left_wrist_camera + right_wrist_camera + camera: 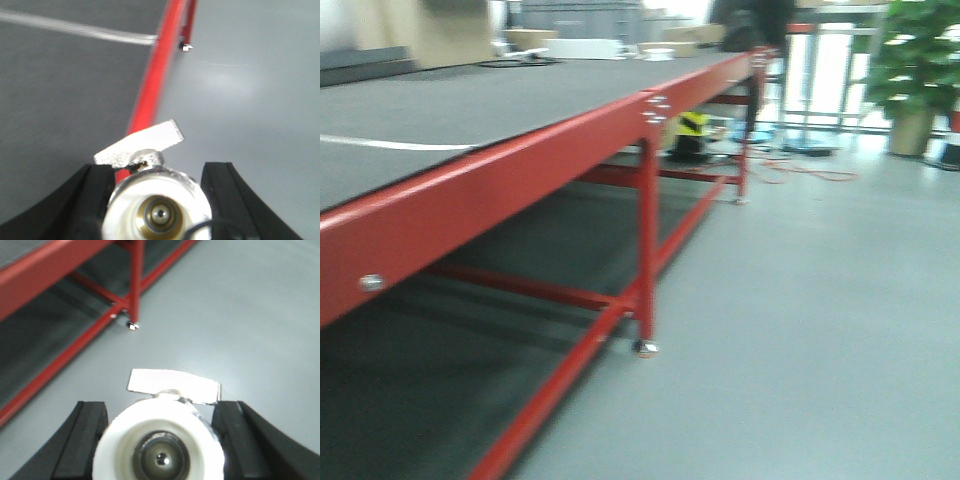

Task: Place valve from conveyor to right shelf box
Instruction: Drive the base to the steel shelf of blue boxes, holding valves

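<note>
My left gripper (159, 169) is shut on a shiny silver valve (157, 200) with a whitish ring and a flat metal handle (140, 142). It holds the valve above the red edge rail (150, 85) of the conveyor, whose dark grey belt (65, 90) lies to the left. My right gripper (160, 406) is shut on a second valve (160, 440) with a white ring, over the grey floor (240, 315) beside the red frame (60, 260). The front view shows the belt (470, 110) and the red rail (520, 160), but neither gripper. No shelf box is in view.
A white stripe (390, 143) crosses the belt. A red leg (646, 250) stands on the grey floor (800, 300). Boxes and clutter (580, 45) sit at the belt's far end. Cables (800, 170) lie on the floor and a potted plant (915, 70) stands far right.
</note>
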Motion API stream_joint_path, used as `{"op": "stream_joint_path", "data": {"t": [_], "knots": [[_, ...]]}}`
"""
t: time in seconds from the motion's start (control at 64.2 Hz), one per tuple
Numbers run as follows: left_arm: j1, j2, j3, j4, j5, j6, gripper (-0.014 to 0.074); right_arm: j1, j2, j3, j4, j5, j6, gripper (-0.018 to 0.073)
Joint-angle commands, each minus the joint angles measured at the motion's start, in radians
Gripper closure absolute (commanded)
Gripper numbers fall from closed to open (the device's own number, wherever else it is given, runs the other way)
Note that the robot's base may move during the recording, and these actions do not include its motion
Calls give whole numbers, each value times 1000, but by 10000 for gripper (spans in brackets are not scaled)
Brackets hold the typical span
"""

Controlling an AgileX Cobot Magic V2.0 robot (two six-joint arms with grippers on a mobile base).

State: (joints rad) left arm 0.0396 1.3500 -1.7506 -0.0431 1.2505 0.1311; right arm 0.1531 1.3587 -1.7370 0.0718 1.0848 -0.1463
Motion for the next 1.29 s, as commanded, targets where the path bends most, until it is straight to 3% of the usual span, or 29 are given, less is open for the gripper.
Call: {"op": "stream_joint_path", "data": {"t": [0.0, 0.296, 0.903, 1.277], "knots": [[-4, -15, -10, -7, -29, -8, 707, 0, -15, -17, -11, -65, -2, 713], [-4, -15, -10, -7, -29, -8, 707, 0, -15, -17, -11, -65, -2, 713], [-4, -15, -10, -7, -316, -8, 707, 0, -15, -17, -11, -65, -2, 713], [-4, -15, -10, -7, -427, -8, 707, 0, -15, -17, -11, -65, -2, 713]]}}
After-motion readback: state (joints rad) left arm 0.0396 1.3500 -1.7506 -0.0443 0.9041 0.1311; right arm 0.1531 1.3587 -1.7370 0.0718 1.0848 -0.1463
